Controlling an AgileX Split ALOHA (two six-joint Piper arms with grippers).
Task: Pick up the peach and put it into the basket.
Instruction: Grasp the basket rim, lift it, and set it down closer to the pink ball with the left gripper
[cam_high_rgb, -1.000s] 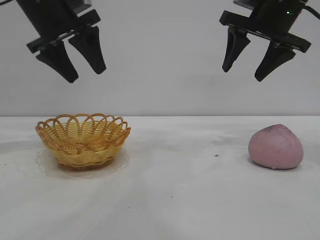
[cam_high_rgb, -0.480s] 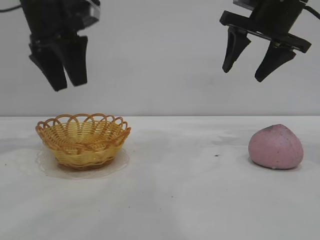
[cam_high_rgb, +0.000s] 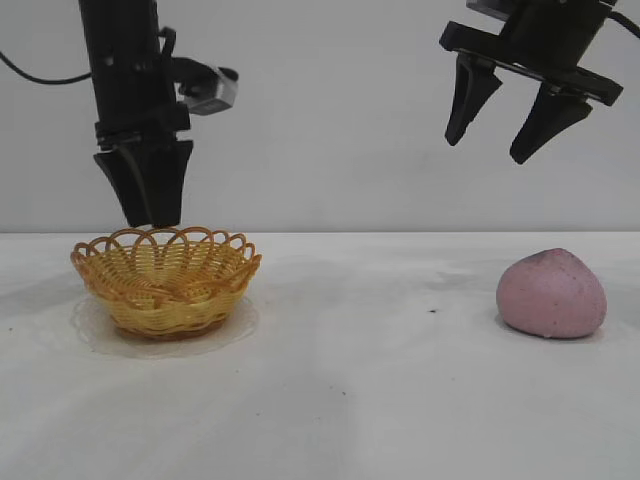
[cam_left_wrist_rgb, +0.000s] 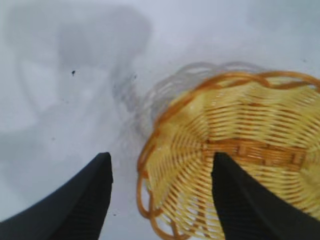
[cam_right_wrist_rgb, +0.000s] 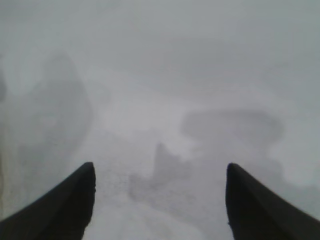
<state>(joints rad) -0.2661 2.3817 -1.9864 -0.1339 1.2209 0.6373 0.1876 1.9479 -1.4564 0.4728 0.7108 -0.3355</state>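
While the left gripper (cam_high_rgb: 148, 215) hangs low over the basket (cam_high_rgb: 165, 280), the peach (cam_high_rgb: 552, 293) sits untouched far across the counter (cam_high_rgb: 360, 400).

Pointing straight down, the left gripper has its tips just above the basket's scalloped rim near the rear left edge; in the left wrist view its fingers (cam_left_wrist_rgb: 85, 200) are spread apart and grasp nothing, one above bare counter just outside the rim, the other above the woven inside. The basket is empty and stands on the counter's left side. The peach rests on the counter's right side, well apart from the basket. The right gripper (cam_high_rgb: 495, 145) hangs high above the counter, up and a little left of the peach, fingers (cam_high_rgb: 468, 100) released and empty.
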